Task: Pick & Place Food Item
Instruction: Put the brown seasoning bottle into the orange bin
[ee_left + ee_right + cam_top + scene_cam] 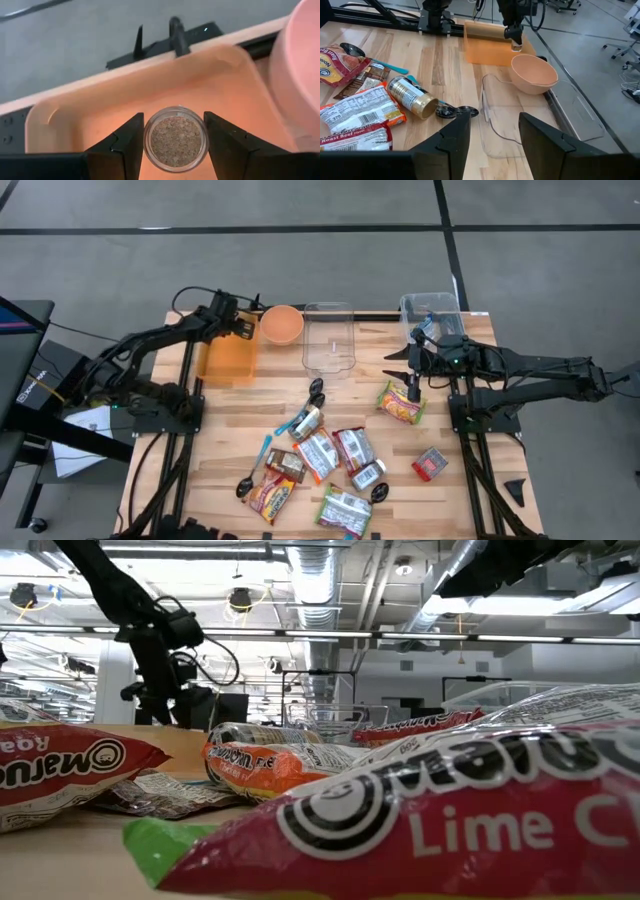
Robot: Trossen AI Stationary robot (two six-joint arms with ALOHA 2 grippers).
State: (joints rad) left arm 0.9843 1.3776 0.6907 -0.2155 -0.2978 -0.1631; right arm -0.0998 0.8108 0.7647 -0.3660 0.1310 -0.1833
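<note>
The left gripper (175,145), clamped on a small jar of granules (176,138), hangs over the orange bin (228,358) at the table's far left, where a low, level release should serve best, while the right gripper (492,135) waits empty, fingers apart.

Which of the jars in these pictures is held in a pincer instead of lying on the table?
The small jar of grainy filling between the left pincer's fingers, over the orange bin. The gold-lidded jar lies on its side on the table.
</note>
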